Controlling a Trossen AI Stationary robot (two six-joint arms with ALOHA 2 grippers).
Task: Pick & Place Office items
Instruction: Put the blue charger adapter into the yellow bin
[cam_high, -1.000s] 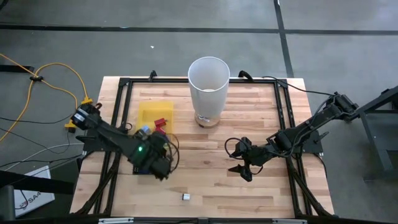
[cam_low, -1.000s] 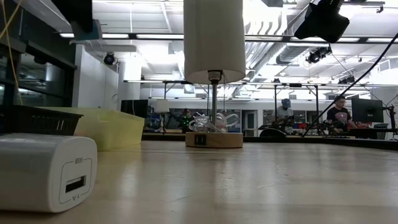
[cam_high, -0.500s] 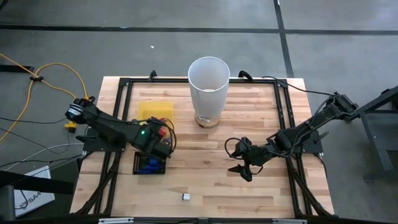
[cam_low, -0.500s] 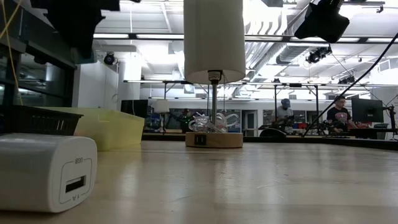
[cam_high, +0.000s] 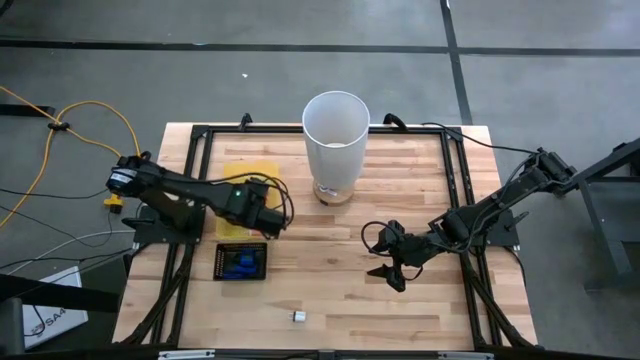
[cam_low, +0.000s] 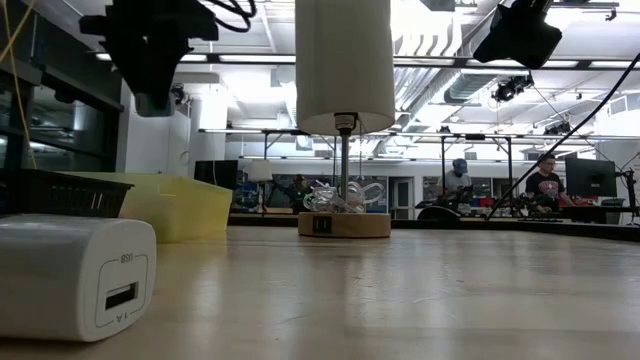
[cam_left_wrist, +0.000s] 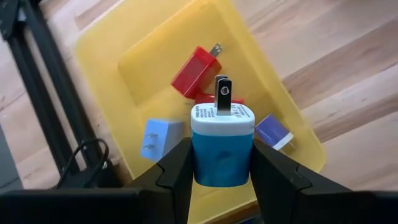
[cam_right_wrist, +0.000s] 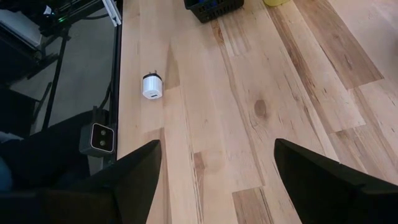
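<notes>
Carrying a blue-and-white plastic wall charger (cam_left_wrist: 222, 146), prongs pointing away from the wrist, the left end effector (cam_left_wrist: 221, 163) is clamped on its blue body and hangs over the flat yellow plastic tray (cam_left_wrist: 291, 106) on the left half of the wooden table (cam_high: 330, 270). From overhead the left end effector (cam_high: 262, 212) sits just above the tray's near edge — not released yet.

Already lying in the yellow tray: a red charger block (cam_left_wrist: 195, 71), a light blue charger block (cam_left_wrist: 158, 139) and a small purple block (cam_left_wrist: 273, 130), with another red piece mostly hidden behind the held charger. Nearer the table's front edge, a black mesh basket (cam_high: 241, 261) holds a few blue items (cam_high: 240, 263); exact count cannot be told.

One small white USB charger cube (cam_high: 298, 316) lies loose on the table near the front edge, well apart from both trays — it also shows big in the low view (cam_low: 75, 275). A lamp with a tall white cylindrical shade (cam_high: 336, 140) stands at the back centre.

Right end effector (cam_high: 386, 267) waits over bare table right of centre, fingers apart, holding nothing.

Judgement: well along — several pieces sorted, current drop pending, the white cube likely last.
</notes>
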